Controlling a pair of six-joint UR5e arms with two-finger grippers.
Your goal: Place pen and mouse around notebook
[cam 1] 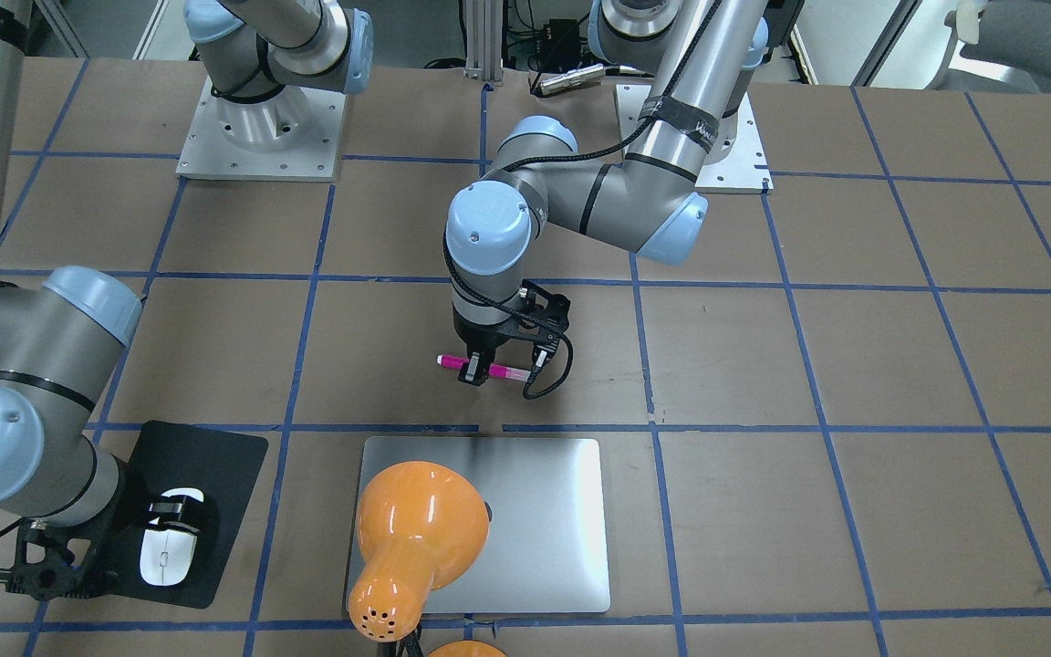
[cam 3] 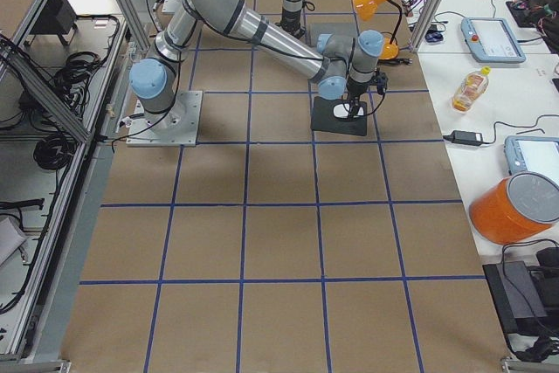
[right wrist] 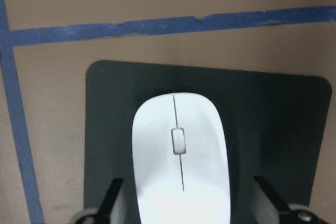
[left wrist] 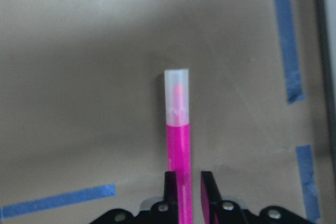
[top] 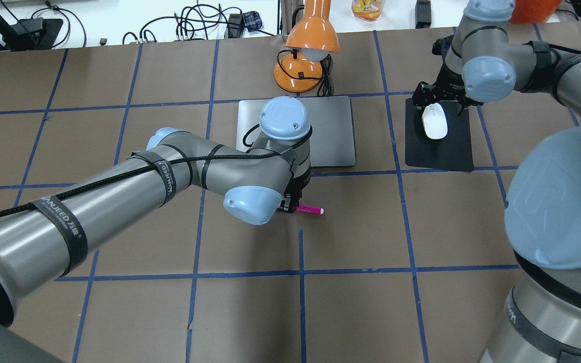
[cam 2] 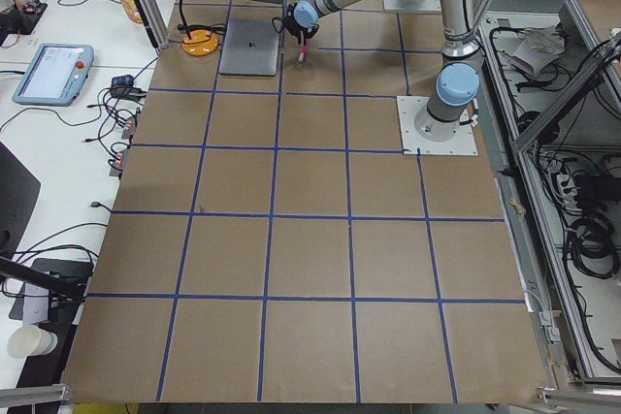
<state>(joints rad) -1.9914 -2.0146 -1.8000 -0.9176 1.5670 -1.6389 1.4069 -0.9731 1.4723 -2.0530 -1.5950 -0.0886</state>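
My left gripper (cam 1: 480, 370) is part open over the magenta pen (cam 1: 507, 372), which lies on the brown table on the robot's side of the silver notebook (cam 1: 535, 520). The left wrist view shows the pen (left wrist: 177, 145) between the jaws, its pale cap pointing away. The white mouse (cam 1: 168, 557) lies on a black mat (cam 1: 215, 456), beside the notebook. My right gripper (cam 1: 174, 511) hangs over the mouse's end. In the right wrist view its fingers (right wrist: 113, 200) stand open on both sides of the mouse (right wrist: 181, 156), apart from it.
An orange desk lamp (cam 1: 416, 538) leans over the notebook's far edge and hides part of it; its base (top: 298, 75) stands just beyond the notebook (top: 331, 131). Blue tape lines cross the table. Both arm bases sit at the robot's side.
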